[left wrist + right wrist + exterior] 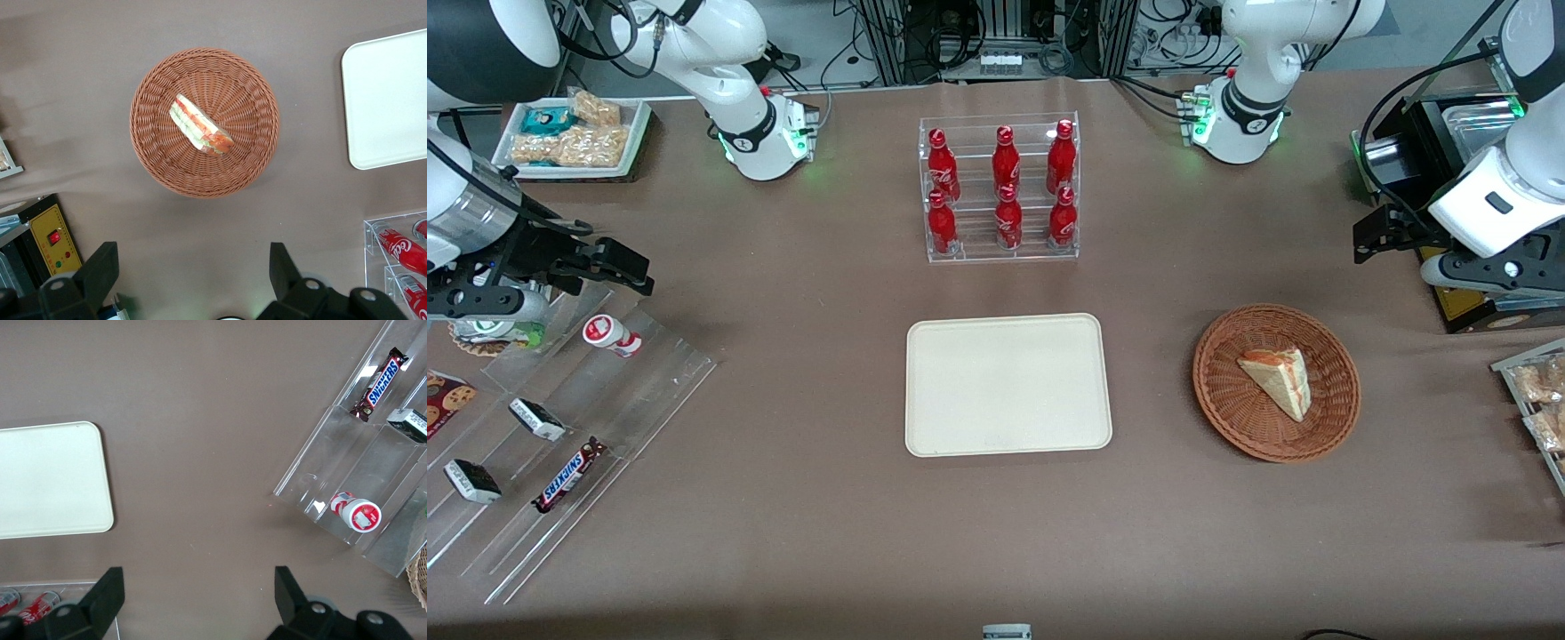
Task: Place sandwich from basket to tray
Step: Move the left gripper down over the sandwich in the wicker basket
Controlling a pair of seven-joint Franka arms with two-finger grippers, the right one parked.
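One sandwich [1279, 380] in basket [1227, 391], tray [1009, 384] beside it, bottle rack [1001, 188] near, claw [193, 270] spread apart above table.

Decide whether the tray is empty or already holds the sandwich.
Empty. The tray shows only bare cream surface; the sandwich lies in the basket. The left arm's tool hangs open above the table, beside the basket.

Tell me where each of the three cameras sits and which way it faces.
Front view: high, facing both arms' bases, looking down on tray, basket and sandwich.
Left wrist view: on the working arm, looking down at the sandwich in the basket; open tool fingers show, above bare table.
Right wrist view: on the parked arm, looking down at the snack rack.
All three views share the tray.
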